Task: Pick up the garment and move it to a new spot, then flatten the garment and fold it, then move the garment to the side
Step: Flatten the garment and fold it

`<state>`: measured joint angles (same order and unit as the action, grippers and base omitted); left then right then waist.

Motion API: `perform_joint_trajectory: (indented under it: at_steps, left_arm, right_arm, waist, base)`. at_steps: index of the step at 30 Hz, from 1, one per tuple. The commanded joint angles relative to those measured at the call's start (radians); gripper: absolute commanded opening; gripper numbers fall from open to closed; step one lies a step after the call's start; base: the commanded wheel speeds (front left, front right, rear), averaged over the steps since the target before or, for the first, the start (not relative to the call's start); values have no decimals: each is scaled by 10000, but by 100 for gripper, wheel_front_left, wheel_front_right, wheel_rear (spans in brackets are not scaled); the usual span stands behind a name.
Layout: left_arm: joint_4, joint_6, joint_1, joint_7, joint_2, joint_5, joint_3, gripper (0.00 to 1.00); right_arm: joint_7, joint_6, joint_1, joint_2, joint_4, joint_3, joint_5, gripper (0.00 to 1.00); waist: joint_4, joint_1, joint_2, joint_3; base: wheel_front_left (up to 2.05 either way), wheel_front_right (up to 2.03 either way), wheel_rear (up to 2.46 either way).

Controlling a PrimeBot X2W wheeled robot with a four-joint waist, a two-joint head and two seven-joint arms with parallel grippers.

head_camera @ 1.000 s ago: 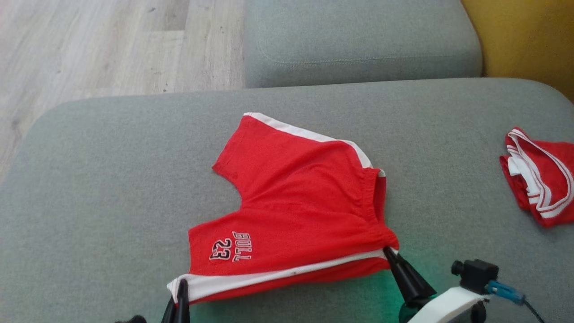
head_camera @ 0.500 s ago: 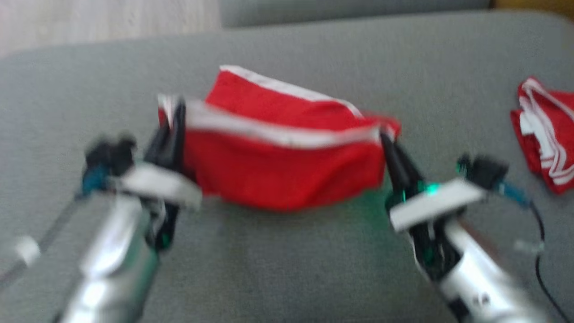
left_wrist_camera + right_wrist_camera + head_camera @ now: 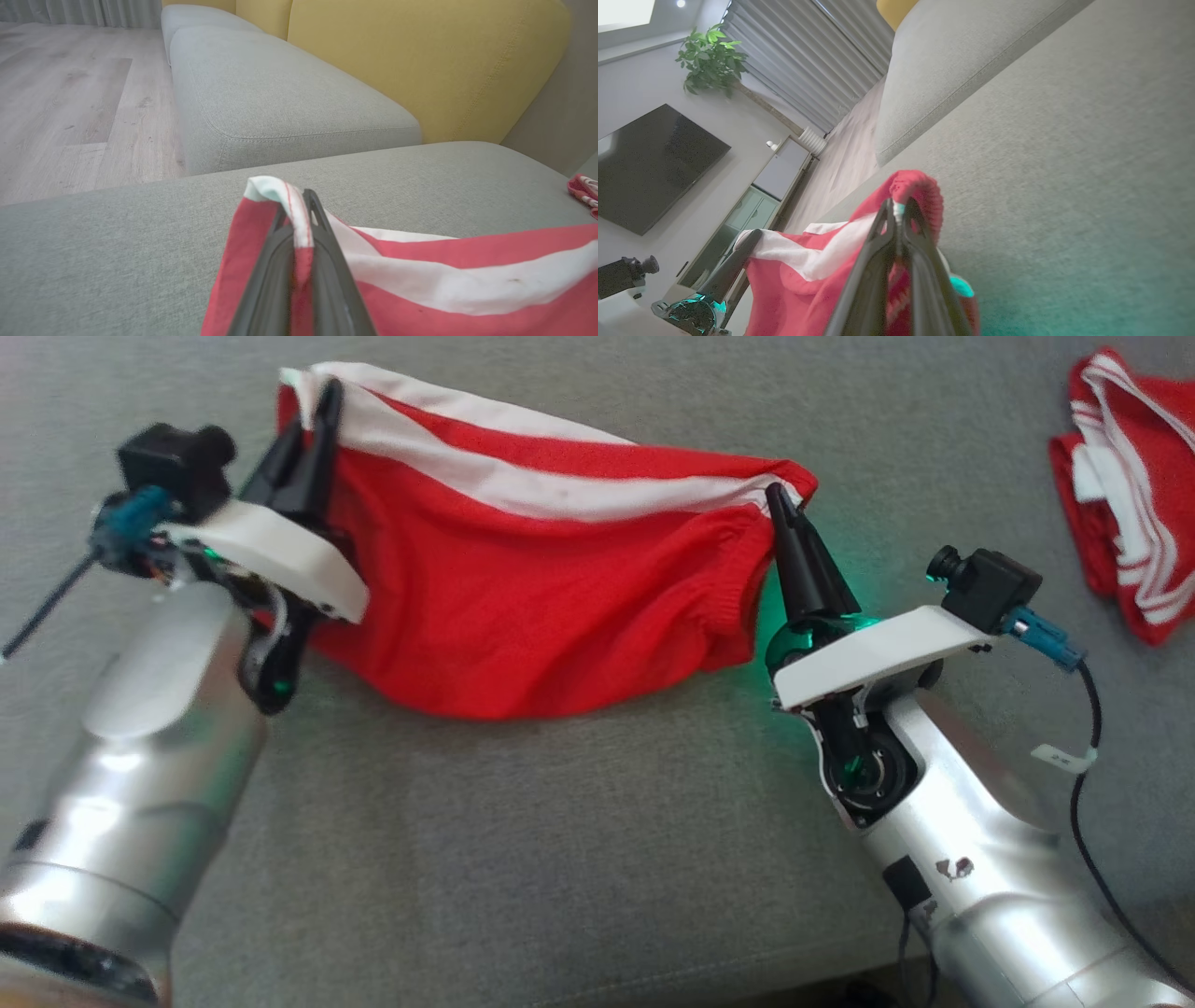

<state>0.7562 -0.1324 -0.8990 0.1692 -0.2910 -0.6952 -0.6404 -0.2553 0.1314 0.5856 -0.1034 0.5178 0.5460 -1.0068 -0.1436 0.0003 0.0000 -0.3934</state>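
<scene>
While the red shorts (image 3: 523, 597) hang stretched over the grey cushion (image 3: 560, 859), the left gripper (image 3: 317, 401) and right gripper (image 3: 774, 493) each clamp a top corner, jaws closed

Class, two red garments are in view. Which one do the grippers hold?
The red shorts with the white stripe, pinched by the left gripper and right gripper; the other red garment lies untouched at the far right.
</scene>
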Motion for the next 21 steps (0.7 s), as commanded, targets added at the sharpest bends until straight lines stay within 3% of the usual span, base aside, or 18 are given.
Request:
perform_joint_trajectory:
  at_steps: [1,11,12,13,14,15,21]
  left_arm:
    - [-2,18,-640,229,-601,-271,104,0]
    - [1452,18,-1376,750,-879,-584,-234,0]
    - [1537,18,-1411,781,-851,-625,-266,21]
    - [1605,18,-1452,813,-825,-660,-279,49]
    - [1667,18,-1484,838,-788,-706,-291,100]
    - [1744,18,-1512,857,-750,-729,-318,100]
    - [2458,18,-1295,913,-594,-584,-497,100]
  right_arm:
    - [-64,-7,34,236,-279,17,10,0]
    - [-64,-7,-165,380,-459,-120,284,0]
    - [-64,-7,-165,396,-447,-109,341,0]
    - [-64,-7,-167,408,-422,-159,430,15]
    - [-64,-7,-177,421,-411,-287,556,46]
    - [-64,-7,-200,434,-398,-380,706,97]
    - [-64,-7,-536,493,-167,-979,1828,100]
  waist:
    - [-294,-3,0,-250]
    - [-613,-3,0,-282]
    - [-627,-3,0,-278]
    - [-631,-3,0,-274]
    - [-627,-3,0,-270]
    - [-612,-3,0,-259]
    - [-512,-3,0,54]
  base:
    - [0,0,0]
    - [0,0,0]
    - [0,0,0]
    - [0,0,0]
    - [0,0,0]
    - [0,0,0]
    - [0,0,0]
